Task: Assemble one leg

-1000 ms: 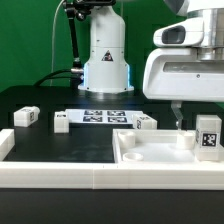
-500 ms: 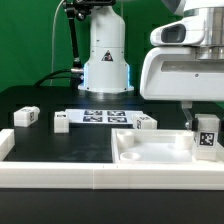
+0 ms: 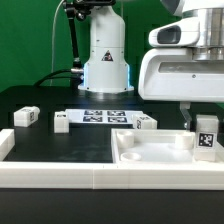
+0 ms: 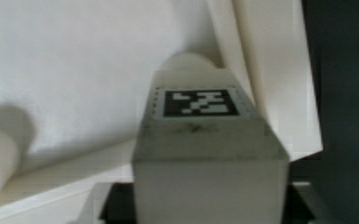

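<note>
My gripper (image 3: 204, 126) hangs at the exterior view's right, its jaws closed on the two sides of a leg (image 3: 207, 136). This leg is a small white upright block with a black-and-white marker on its face. It is at the right end of the large white panel (image 3: 150, 152); I cannot tell whether it rests on the panel or is lifted. In the wrist view the leg (image 4: 202, 120) fills the middle, with the dark fingers (image 4: 121, 200) against its sides and the panel's raised rim (image 4: 265, 70) beside it.
Three more legs (image 3: 25, 116) (image 3: 61, 122) (image 3: 146, 122) lie on the black table. The marker board (image 3: 105, 116) lies in front of the robot base (image 3: 105, 60). A white wall (image 3: 60, 176) runs along the table's front edge.
The visible finger has moved to the exterior view's right, up against the leg. The leg itself has barely shifted. The hand and the leg have turned slightly in the last half second.
</note>
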Robot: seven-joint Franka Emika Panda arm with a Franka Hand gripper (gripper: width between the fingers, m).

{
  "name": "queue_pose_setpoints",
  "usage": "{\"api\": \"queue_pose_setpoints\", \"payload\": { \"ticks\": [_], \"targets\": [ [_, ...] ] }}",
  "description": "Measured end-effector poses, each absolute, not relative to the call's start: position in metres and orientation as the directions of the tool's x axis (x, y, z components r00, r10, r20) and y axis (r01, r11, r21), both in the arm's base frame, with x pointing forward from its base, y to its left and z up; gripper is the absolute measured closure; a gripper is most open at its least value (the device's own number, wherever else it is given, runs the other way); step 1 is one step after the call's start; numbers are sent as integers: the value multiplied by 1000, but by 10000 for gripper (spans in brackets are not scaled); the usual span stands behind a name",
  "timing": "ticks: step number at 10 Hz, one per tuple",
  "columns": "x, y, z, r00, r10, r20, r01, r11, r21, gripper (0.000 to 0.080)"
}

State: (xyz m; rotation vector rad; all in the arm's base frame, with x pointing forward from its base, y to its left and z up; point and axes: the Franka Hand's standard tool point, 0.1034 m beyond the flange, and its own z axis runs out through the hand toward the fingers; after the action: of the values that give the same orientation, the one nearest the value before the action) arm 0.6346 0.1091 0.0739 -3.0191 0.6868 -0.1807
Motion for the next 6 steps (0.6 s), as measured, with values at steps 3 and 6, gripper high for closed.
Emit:
{"api": "queue_pose_setpoints", "payload": {
  "ticks": [3, 6],
  "targets": [
    [634, 107, 74, 785, -613, 90, -607, -790, -83, 509],
    [628, 108, 73, 460, -886, 52, -882, -463, -86, 509]
  ]
}}
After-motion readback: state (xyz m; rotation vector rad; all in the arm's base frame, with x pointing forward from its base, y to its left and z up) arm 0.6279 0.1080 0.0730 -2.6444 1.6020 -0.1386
